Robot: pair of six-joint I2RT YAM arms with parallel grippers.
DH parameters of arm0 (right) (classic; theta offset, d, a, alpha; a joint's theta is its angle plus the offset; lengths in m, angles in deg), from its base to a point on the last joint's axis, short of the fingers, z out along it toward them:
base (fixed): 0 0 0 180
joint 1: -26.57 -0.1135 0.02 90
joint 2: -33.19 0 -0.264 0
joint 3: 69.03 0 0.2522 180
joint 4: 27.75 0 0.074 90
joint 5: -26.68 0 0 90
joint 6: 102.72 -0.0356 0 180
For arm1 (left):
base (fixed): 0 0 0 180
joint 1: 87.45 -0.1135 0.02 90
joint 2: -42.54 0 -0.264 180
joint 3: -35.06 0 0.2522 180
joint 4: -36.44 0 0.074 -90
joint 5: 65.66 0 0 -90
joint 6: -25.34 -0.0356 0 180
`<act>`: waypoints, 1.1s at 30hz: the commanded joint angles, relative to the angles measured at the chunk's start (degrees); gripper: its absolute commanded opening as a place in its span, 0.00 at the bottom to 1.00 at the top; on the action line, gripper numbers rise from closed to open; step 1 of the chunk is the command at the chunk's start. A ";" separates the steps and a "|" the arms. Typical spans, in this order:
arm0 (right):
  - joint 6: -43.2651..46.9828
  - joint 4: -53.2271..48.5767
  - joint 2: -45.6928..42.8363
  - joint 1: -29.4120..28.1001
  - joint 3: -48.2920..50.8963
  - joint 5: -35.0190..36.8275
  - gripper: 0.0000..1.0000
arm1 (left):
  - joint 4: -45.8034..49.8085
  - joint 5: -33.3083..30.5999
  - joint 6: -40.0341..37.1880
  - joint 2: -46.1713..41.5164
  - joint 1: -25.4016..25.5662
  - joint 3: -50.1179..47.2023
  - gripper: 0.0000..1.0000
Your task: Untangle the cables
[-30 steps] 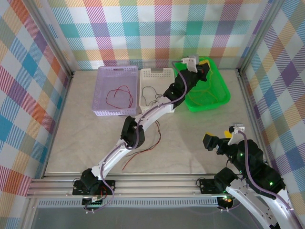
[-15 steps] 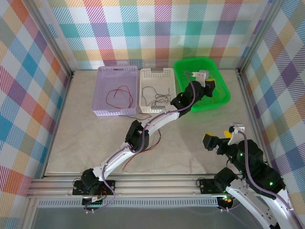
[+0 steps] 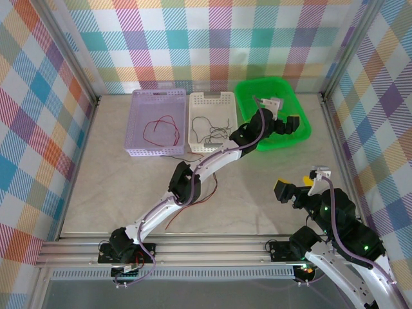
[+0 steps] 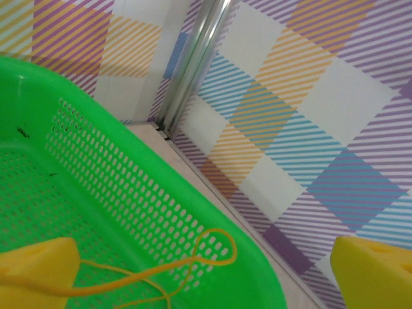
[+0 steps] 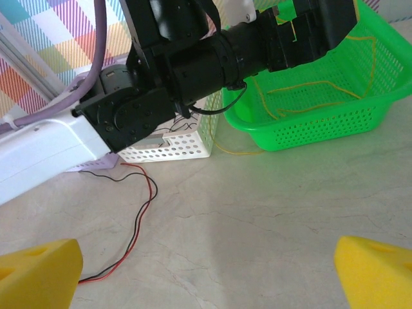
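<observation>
No readable text, label, brand name, number or sign is showing anywhere: the green basket [image 3: 270, 80], the white basket [image 3: 209, 96], the lilac basket [image 3: 159, 94] and the checked walls [image 3: 193, 38] are all appearing unmarked.

Top external camera: mounted high behind the arm bases, looking down over the whole table [image 3: 116, 180]. Left wrist camera: close range, facing past the left gripper [image 4: 206, 273] at the green basket [image 4: 193, 193] wall and the plaid wall [image 4: 309, 129] beyond. Right wrist camera: low behind the right gripper [image 5: 206, 273], facing ahead across the table to the left arm [image 5: 193, 58]. All three views share the green basket.
</observation>
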 commanded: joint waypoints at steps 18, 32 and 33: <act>-4.79 -5.64 7.79 0.03 -10.05 1.45 1.00 | 18.11 3.66 -0.24 -19.92 -0.60 -0.23 1.00; 5.42 8.65 20.45 1.41 -13.46 8.62 1.00 | 23.44 5.34 2.57 -21.95 0.53 -0.20 1.00; 5.51 9.65 21.59 2.35 -14.10 7.57 1.00 | 24.30 5.40 2.76 -22.21 0.46 -0.29 1.00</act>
